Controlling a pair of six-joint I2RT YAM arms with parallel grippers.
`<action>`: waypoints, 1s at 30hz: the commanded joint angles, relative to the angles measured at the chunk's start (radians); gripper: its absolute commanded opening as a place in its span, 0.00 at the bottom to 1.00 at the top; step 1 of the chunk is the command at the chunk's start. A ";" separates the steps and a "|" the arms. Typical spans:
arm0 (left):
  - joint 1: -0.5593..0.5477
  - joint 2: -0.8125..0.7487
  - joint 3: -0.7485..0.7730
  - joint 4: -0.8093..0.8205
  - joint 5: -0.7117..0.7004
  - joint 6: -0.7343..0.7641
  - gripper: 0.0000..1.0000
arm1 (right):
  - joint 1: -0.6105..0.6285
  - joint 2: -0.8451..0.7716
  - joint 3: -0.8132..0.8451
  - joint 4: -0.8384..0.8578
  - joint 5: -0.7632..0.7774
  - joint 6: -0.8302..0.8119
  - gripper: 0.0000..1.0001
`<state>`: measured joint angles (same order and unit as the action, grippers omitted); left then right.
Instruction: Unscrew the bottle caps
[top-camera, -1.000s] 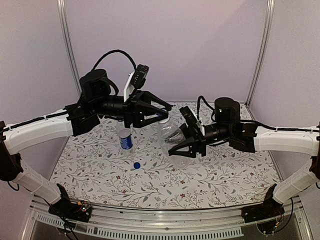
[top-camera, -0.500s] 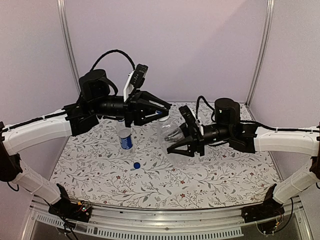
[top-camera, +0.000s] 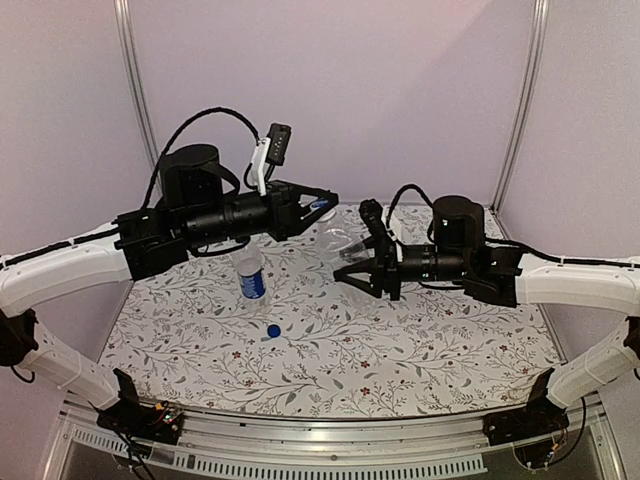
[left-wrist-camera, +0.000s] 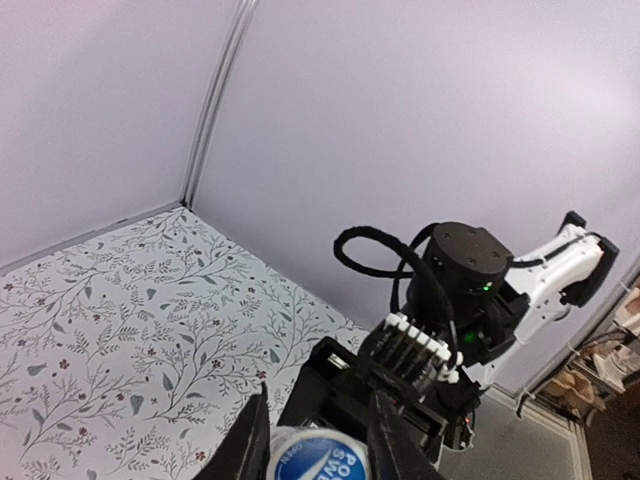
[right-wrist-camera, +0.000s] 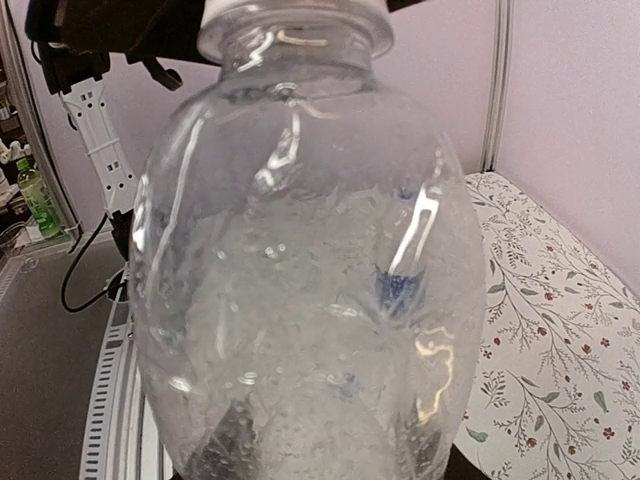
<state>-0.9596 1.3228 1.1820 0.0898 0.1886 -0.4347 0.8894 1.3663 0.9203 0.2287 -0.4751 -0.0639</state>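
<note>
My right gripper (top-camera: 358, 262) is shut on the plain clear bottle (top-camera: 343, 243) and holds it above the table, tilted with its neck toward the left arm. In the right wrist view the bottle (right-wrist-camera: 300, 250) fills the frame and the fingers (right-wrist-camera: 228, 448) show through it. My left gripper (top-camera: 325, 204) is shut on the whitish cap with the blue top (left-wrist-camera: 318, 458) at the bottle's neck. I cannot tell if the cap is still threaded on. The bottle with the dark blue label (top-camera: 251, 275) stands uncapped on the table. The solid blue cap (top-camera: 272, 330) lies in front of it.
The table (top-camera: 420, 350) has a floral cloth and is boxed in by pale walls with metal posts (top-camera: 135, 90) at the back corners. In the left wrist view the right arm (left-wrist-camera: 465, 270) sits directly behind the cap.
The left fingers, spread wide before, have closed on the cap. The right arm has tilted the plain bottle toward the left gripper.
</note>
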 joint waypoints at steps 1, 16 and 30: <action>-0.032 0.032 0.048 -0.120 -0.306 -0.090 0.00 | -0.006 -0.034 0.017 0.009 0.176 -0.023 0.26; -0.021 0.012 0.029 0.028 -0.126 0.014 0.47 | -0.007 -0.038 0.012 -0.025 -0.022 -0.091 0.26; 0.063 -0.081 -0.089 0.208 0.460 0.190 0.81 | -0.007 0.005 0.079 -0.105 -0.412 -0.117 0.26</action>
<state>-0.9241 1.2541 1.1183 0.2035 0.3985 -0.3210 0.8833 1.3544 0.9405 0.1459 -0.7341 -0.1677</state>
